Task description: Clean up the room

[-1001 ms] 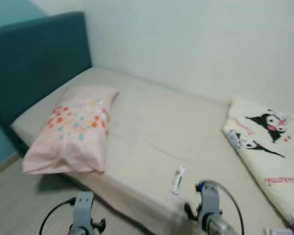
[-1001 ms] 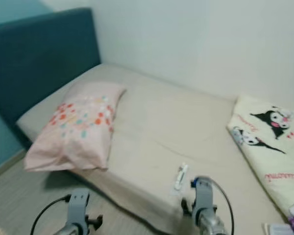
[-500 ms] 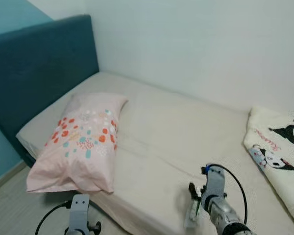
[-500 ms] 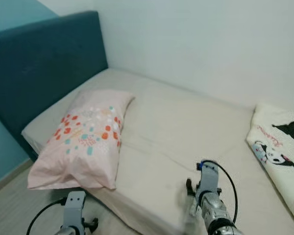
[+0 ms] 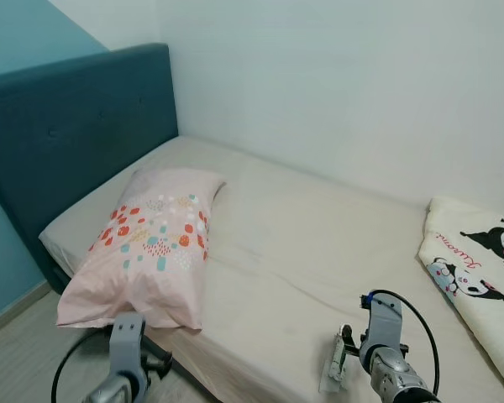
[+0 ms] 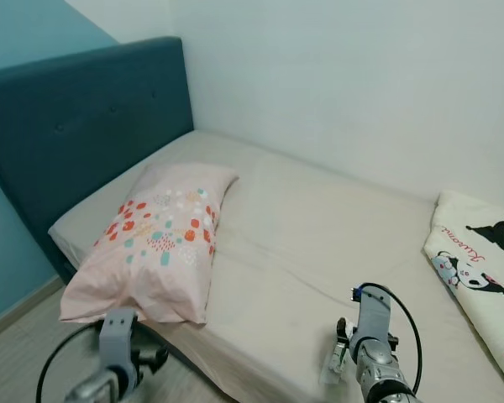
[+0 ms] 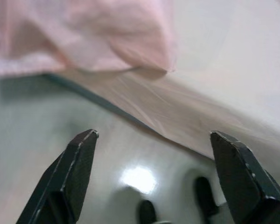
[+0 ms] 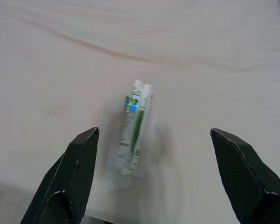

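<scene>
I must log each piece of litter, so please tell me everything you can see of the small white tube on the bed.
The tube is small, flat and white, with a green stripe and a blue mark near one end; it looks like soft plastic. It lies flat on the beige bed sheet near the front edge. The right tool hangs open above it, not touching.

Pillow (image 5: 151, 243) left on bed (image 5: 294, 227) (blanket (image 5: 479, 269) right), tube (image 8: 134, 128) between
</scene>
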